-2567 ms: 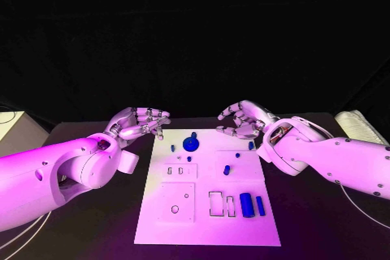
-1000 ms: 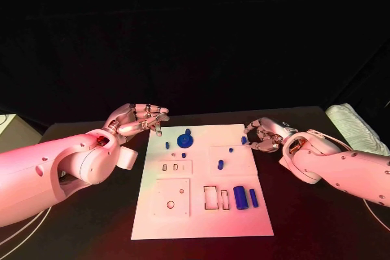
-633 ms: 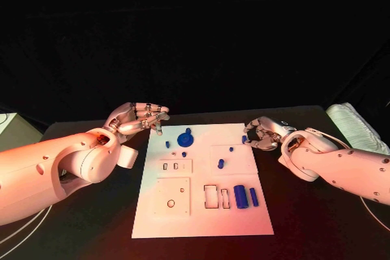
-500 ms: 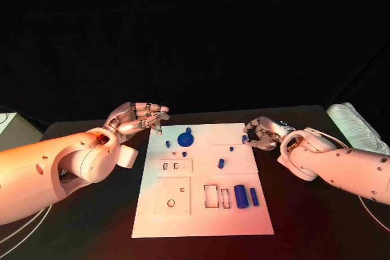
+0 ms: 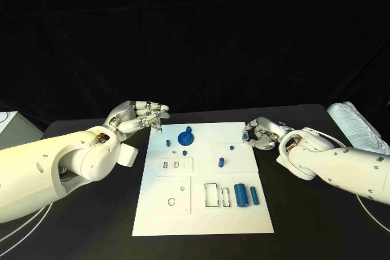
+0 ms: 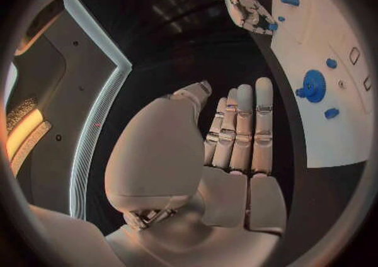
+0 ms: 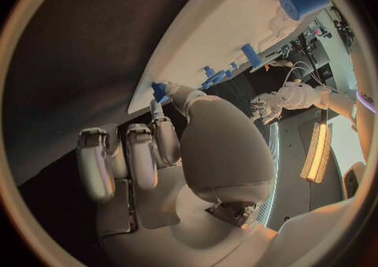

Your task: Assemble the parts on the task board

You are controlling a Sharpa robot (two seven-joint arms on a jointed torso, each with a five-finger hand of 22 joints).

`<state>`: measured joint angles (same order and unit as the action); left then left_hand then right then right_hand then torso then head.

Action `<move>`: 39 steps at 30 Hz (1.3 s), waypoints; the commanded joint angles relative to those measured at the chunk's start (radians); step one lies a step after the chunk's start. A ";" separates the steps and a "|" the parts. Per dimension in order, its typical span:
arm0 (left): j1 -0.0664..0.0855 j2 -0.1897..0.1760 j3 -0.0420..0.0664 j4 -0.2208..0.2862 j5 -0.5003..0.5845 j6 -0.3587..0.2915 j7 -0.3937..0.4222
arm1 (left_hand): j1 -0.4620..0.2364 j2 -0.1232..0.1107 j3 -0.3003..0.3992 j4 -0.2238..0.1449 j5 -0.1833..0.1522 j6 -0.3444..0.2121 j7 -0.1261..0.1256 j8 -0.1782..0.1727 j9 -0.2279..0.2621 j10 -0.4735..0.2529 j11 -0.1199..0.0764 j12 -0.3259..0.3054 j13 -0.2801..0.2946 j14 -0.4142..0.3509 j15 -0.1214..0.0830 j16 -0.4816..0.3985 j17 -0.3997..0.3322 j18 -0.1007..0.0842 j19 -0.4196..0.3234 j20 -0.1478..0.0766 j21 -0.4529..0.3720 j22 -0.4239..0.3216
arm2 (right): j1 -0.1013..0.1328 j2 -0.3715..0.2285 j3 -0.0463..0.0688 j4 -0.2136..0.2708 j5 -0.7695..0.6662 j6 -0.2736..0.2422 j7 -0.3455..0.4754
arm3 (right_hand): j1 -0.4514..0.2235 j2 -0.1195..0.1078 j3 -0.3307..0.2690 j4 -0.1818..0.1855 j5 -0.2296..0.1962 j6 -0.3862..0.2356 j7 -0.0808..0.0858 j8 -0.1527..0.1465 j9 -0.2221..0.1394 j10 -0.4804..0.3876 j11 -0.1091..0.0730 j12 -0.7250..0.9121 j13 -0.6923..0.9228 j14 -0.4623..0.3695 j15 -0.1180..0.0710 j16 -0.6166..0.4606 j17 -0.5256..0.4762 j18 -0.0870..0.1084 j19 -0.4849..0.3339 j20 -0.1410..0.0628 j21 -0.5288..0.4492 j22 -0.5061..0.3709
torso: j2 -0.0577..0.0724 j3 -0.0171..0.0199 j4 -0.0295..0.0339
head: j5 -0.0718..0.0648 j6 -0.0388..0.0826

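The white task board [image 5: 203,220] lies in the middle of the black table. A blue round disc [image 5: 186,138] and a small peg [image 5: 168,142] stand near its far left. A thick blue cylinder [image 5: 240,194] and a thin one [image 5: 253,195] lie near its right side. My right hand [image 5: 260,133] sits at the board's far right edge, its thumb and a finger round a small blue part [image 5: 244,137] there but not yet closed on it, as the right wrist view also shows [image 7: 160,90]. My left hand [image 5: 138,118] hovers off the board's far left corner, fingers curled in with nothing in them.
Empty slots [image 5: 170,165] and rectangular cut-outs [image 5: 216,195] mark the board's middle and near part, with an oval hole [image 5: 171,201] at the near left. A pale ribbed object [image 5: 353,124] lies at the table's far right. A white box [image 5: 8,122] sits at the left.
My right hand has come down from above the board's far end to its right edge and put its fingers round the small blue part. The left hand has stayed put.
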<state>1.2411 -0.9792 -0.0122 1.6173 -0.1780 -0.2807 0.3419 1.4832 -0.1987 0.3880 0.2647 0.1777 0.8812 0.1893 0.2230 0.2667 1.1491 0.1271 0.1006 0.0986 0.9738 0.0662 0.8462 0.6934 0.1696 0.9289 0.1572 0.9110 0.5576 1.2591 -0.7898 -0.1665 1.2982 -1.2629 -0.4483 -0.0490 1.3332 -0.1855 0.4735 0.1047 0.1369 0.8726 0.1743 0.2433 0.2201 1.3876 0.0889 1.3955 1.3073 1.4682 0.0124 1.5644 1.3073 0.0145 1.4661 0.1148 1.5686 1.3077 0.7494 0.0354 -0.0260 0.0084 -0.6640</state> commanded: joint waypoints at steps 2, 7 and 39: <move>0.000 0.000 0.001 0.002 -0.003 0.016 0.009 | -0.005 -0.002 0.005 0.001 -0.006 0.001 -0.001 0.006 0.002 -0.008 0.000 -0.001 0.001 0.002 -0.003 0.006 0.000 0.014 -0.006 0.002 0.005 0.001 | -0.002 0.002 0.000 -0.007 0.000 0.030 0.006 | -0.001 0.011 0.010 0.000 -0.004 0.009 -0.002 0.008 0.000 0.011 -0.001 0.005 0.098 0.103 0.003 0.006 0.263 -0.015 0.105 0.005 0.002 0.263 | 0.000 0.0002 -0.0002 | 0.000 0.000; 0.000 0.000 0.001 0.001 -0.003 0.016 0.008 | -0.005 -0.002 0.005 0.001 -0.006 0.001 -0.001 0.006 0.002 -0.008 0.000 -0.001 0.001 0.002 -0.003 0.006 0.000 0.014 -0.006 0.002 0.005 0.001 | -0.002 0.004 0.000 -0.010 0.000 0.033 0.007 | -0.003 0.011 0.015 -0.001 -0.007 0.013 -0.004 0.010 0.000 0.014 -0.002 0.008 0.100 0.103 0.001 0.006 0.263 -0.015 0.105 0.003 0.002 0.263 | 0.000 0.0002 -0.0001 | 0.000 0.000; 0.000 0.000 0.001 0.000 -0.003 0.018 0.005 | -0.008 -0.001 0.007 0.002 -0.006 0.000 0.000 0.006 0.002 -0.011 0.001 -0.001 0.002 0.003 -0.002 0.007 0.000 0.014 -0.007 0.002 0.008 0.002 | -0.002 0.016 0.000 -0.011 -0.007 -0.107 -0.010 | -0.060 0.019 0.039 -0.001 -0.024 0.090 -0.046 0.069 0.020 0.051 -0.038 0.038 0.127 0.103 -0.038 0.006 0.263 -0.015 0.105 -0.032 0.002 0.263 | -0.002 0.0003 0.0011 | 0.002 -0.009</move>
<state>1.2411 -0.9810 -0.0122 1.6166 -0.1786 -0.2800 0.3400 1.4832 -0.1987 0.3908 0.2676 0.1777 0.8812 0.1892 0.2230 0.2679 1.1457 0.1306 0.1005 0.0994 0.9738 0.0663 0.8500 0.6934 0.1696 0.9290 0.1572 0.9148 0.5583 1.2572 -0.7727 -0.1668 1.2824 -1.2584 -0.4963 -0.0525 1.2790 -0.1659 0.5108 0.1005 0.1134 0.9554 0.1272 0.3092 0.2393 1.4308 0.0514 1.4294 1.3078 1.4682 -0.0202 1.5644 1.3073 0.0145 1.4656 0.0912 1.5686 1.3074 0.7483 0.0356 -0.0257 0.0103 -0.6734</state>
